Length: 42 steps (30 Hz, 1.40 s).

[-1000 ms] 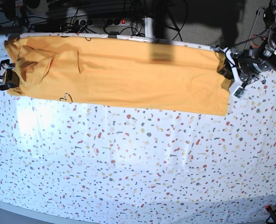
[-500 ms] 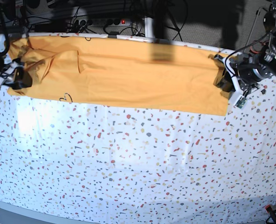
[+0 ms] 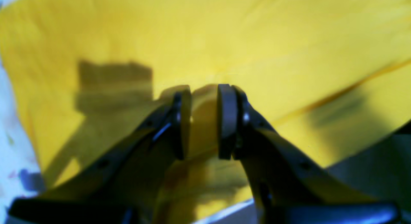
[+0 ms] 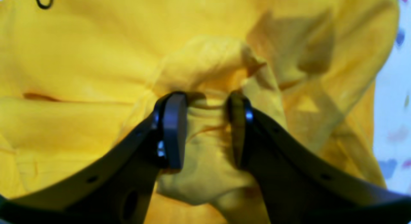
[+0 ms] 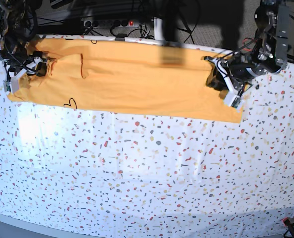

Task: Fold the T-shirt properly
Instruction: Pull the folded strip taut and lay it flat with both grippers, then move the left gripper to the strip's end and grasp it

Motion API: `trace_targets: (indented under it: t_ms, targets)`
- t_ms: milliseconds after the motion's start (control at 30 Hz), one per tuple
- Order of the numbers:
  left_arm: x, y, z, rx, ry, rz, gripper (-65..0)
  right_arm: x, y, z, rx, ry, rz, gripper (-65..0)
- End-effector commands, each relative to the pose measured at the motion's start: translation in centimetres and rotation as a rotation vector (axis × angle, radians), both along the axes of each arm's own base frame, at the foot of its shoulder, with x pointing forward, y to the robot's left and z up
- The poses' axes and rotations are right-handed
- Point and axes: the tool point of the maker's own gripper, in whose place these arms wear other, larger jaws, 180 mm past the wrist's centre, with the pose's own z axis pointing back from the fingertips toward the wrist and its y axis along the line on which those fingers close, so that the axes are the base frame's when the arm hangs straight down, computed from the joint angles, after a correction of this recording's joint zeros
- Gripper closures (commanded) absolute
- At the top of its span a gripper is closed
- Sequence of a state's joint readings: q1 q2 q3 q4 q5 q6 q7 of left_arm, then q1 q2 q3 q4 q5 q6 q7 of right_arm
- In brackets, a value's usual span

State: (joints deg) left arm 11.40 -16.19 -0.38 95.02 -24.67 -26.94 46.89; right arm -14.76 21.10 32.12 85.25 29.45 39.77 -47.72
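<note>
Since a second ago both grippers have moved inward over the T-shirt [image 5: 137, 79]. It's laid as a long mustard band (black lettering at 8 o'clock) across the far tablecloth [image 5: 147, 173]. A bunched fold is below the right gripper [image 4: 204, 130], a flat part below the left gripper [image 3: 204, 121].

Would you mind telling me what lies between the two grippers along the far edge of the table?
In the base view, only the T-shirt, spread from right gripper to left gripper.

Blurred wrist views, bright glare
</note>
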Motion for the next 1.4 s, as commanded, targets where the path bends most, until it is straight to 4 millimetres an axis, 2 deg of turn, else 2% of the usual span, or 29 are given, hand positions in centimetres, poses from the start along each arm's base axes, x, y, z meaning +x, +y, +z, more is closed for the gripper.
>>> trace_targets:
  t_ms: [0, 100, 167, 333, 500, 733, 900, 1167, 1267, 1367]
  targets:
    - [0.7, 0.5, 0.2, -0.001, -0.022, 0.011, -14.6, -0.1, -0.1, -0.9, -0.026, 0.041, 0.021, -23.1]
    - [0.9, 1.9, -2.2, 0.029, 0.043, 0.039, -14.6, 1.5, 0.1, -1.7, -0.03, 0.03, 0.029, -23.1]
    - [1.5, 2.7, -3.3, 0.033, 0.074, 0.06, -14.6, 3.0, -0.5, -1.9, -0.043, 0.015, 0.0, -23.1]
    - [4.8, 4.2, -4.4, 0.026, 0.094, 0.116, -14.6, 6.5, -2.3, -1.9, -0.068, -0.001, -0.082, -23.1]
    - [8.8, 5.1, -3.6, 0.01, 0.062, 0.151, -14.6, 9.9, -2.7, -1.1, -0.032, -0.04, -0.121, -23.1]
    - [13.4, 5.1, -0.2, -0.006, -0.022, 0.146, -14.7, 13.0, -2.7, 1.0, -0.008, -0.101, -0.126, -23.1]
    - [15.4, 4.3, 2.3, -0.066, -0.023, 0.139, -14.6, 15.1, -2.0, 4.7, 0.041, -0.207, -0.054, -23.1]
    - [19.0, 2.8, 7.6, -0.201, -0.119, 0.139, -14.7, 17.0, -1.5, 12.6, 0.001, -0.385, 0.025, -23.1]
    - [20.1, 3.4, 8.9, -0.176, -0.151, 0.136, -14.6, 17.4, -0.3, 15.7, 0.005, -0.465, 0.065, -23.1]
    - [20.0, 5.7, 8.5, -0.058, -0.125, 0.131, -14.7, 17.2, 1.4, 17.7, 0.027, -0.492, 0.118, -23.1]
